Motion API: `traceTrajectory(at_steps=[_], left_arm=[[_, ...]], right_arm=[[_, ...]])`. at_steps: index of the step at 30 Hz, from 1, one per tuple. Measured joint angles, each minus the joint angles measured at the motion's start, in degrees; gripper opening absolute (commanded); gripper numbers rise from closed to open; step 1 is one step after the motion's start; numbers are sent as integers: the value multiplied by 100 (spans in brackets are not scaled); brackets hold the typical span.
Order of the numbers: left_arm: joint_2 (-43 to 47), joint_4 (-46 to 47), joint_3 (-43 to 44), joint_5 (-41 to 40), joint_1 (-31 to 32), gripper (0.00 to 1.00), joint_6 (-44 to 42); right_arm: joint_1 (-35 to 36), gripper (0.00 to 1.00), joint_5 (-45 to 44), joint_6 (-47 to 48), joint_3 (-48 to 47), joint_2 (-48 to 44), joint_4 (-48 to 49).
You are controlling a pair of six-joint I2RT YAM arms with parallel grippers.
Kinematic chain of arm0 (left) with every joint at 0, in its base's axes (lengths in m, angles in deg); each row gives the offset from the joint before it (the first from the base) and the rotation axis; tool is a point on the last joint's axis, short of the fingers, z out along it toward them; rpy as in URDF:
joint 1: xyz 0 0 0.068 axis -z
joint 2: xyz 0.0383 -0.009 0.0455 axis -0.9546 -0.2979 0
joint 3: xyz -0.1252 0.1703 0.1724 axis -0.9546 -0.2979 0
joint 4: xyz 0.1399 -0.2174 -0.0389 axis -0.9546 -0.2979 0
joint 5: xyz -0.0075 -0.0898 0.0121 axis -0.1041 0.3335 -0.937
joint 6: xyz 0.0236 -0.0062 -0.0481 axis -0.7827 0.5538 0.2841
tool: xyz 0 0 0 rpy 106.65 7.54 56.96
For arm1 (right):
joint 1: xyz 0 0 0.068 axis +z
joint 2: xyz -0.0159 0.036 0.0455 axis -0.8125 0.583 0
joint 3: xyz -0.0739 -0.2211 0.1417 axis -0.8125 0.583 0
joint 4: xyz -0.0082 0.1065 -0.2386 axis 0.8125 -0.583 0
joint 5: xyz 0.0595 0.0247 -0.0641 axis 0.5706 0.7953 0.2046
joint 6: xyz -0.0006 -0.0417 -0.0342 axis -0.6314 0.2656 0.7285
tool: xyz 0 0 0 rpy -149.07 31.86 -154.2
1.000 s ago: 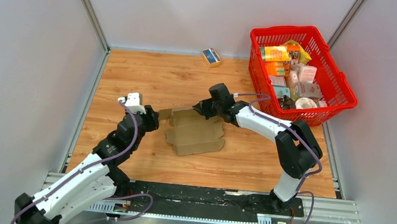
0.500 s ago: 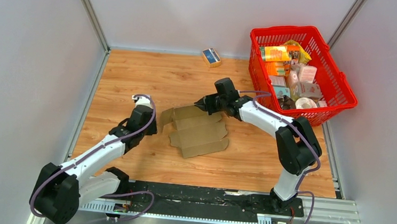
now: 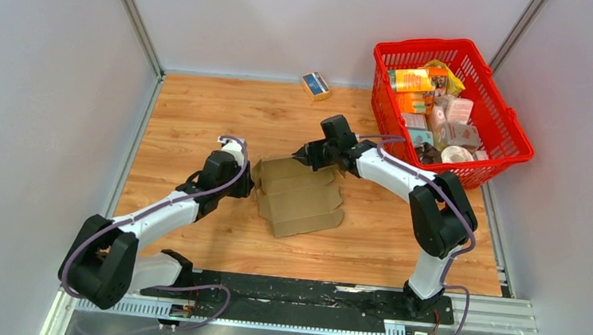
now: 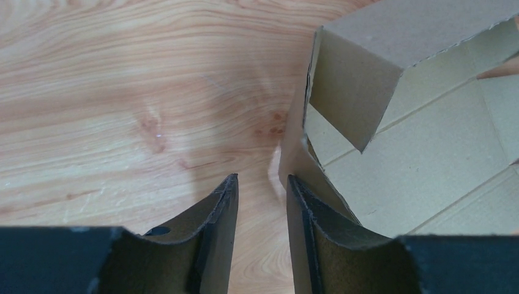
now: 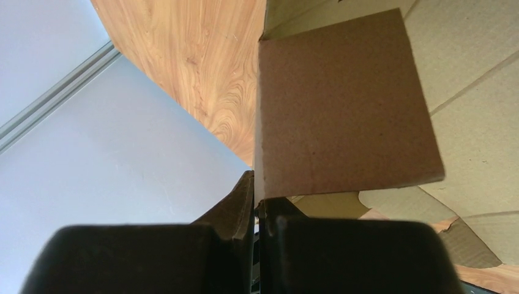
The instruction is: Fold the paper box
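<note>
Top external view: the paper box [image 3: 300,204] is lying as a mostly flat brown blank on the wooden table [image 3: 202,112], between the two arms, its creases running roughly left to right.
Left gripper [image 3: 247,183]: it is sitting low at the blank's left edge. Its jaws are standing partly apart with only bare wood between them, gripping nothing.
Left flap [image 4: 349,92]: in the left wrist view it is standing up just right of the gripper's right-hand finger [image 4: 318,245]. It is seemingly brushing that finger's outer face, not sitting in the gap.
Right gripper [image 3: 305,157]: it is clamping the far flap [image 5: 346,104] by its edge and holding it raised off the table.
Deciding relation: the upright left flap is lying to the right of the left gripper's gap. That arm is the nearer one, and it would probably be needing to shift right before closing.
Red basket [image 3: 423,44]: it is sitting well apart at the far right.
</note>
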Motion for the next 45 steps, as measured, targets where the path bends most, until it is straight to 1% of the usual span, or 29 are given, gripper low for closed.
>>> traceTrajectory(at_steps=[4, 10, 14, 16, 21, 26, 30, 36, 40, 41, 44, 45], left_arm=[[-348, 269, 46, 223, 48, 44, -52], [-358, 621, 57, 415, 260, 47, -146], [-173, 461, 157, 378, 267, 48, -271], [-157, 337, 365, 365, 264, 48, -332], [-404, 232, 837, 612, 264, 47, -369], [-527, 142, 863, 903, 264, 47, -374], [-522, 90, 863, 866, 302, 47, -372], [-516, 111, 713, 538, 608, 49, -295], [-341, 269, 356, 433, 782, 52, -197], [-208, 319, 203, 435, 807, 55, -173], [136, 553, -136, 492, 833, 55, -146], [197, 581, -166, 511, 835, 55, -133]], right_arm=[[-4, 3, -37, 111, -7, 0, -17], [-4, 4, -85, 304, -11, 0, -26], [-4, 5, -127, 422, -11, 0, -26], [-4, 6, -144, 450, -11, 0, -24], [-4, 7, -175, 492, -11, 0, -37], [-4, 8, -190, 516, -11, 0, -37], [-4, 8, -192, 518, -11, 0, -39], [-4, 8, -199, 511, 9, 0, -31], [-4, 8, -208, 511, 57, -2, 7], [-4, 8, -208, 514, 68, -9, 13], [-4, 4, -210, 579, 81, -15, 39], [-4, 0, -216, 612, 96, -22, 74]])
